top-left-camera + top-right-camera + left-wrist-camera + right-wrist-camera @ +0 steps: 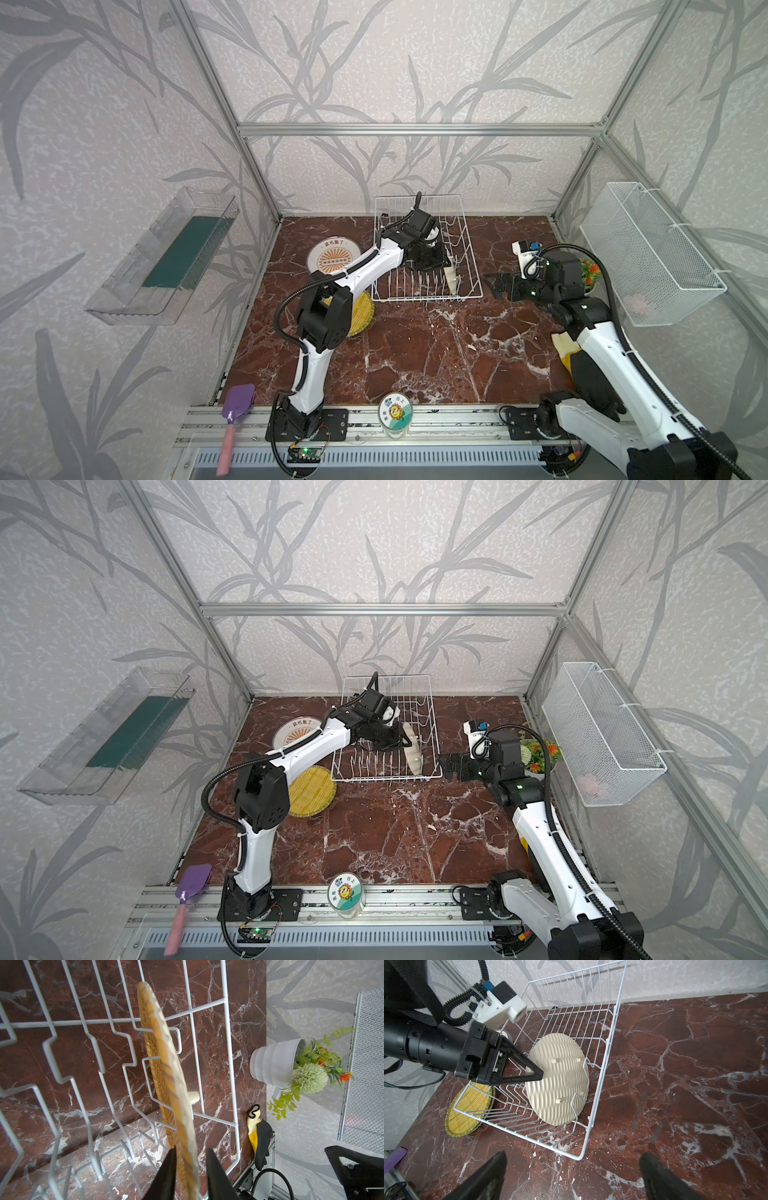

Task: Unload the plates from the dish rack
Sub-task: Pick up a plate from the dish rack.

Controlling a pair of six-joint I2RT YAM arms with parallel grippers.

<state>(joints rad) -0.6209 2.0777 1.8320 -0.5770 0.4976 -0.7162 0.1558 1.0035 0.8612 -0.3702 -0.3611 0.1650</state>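
The white wire dish rack (424, 298) (386, 778) (529, 1138) stands at the back of the marble table. One tan woven plate (452, 279) (413, 754) (166, 1064) (558, 1080) stands on edge in it. My left gripper (445, 266) (405, 739) (191, 1148) straddles its rim, nearly closed: one finger touches the woven face, and a thin gap shows on the cream side. My right gripper (492, 286) (444, 766) (574, 1153) hangs wide open and empty just right of the rack. A white sunburst plate (332, 259) (293, 733) and a yellow woven plate (361, 316) (311, 791) (469, 1111) lie flat left of the rack.
A white pot with a plant (590, 274) (274, 1064) stands at the right edge behind my right arm. A mesh basket (652, 253) hangs on the right wall, a clear shelf (166, 257) on the left. A glove (582, 365), a lidded jar (395, 411) and a purple spatula (237, 407) lie near the front.
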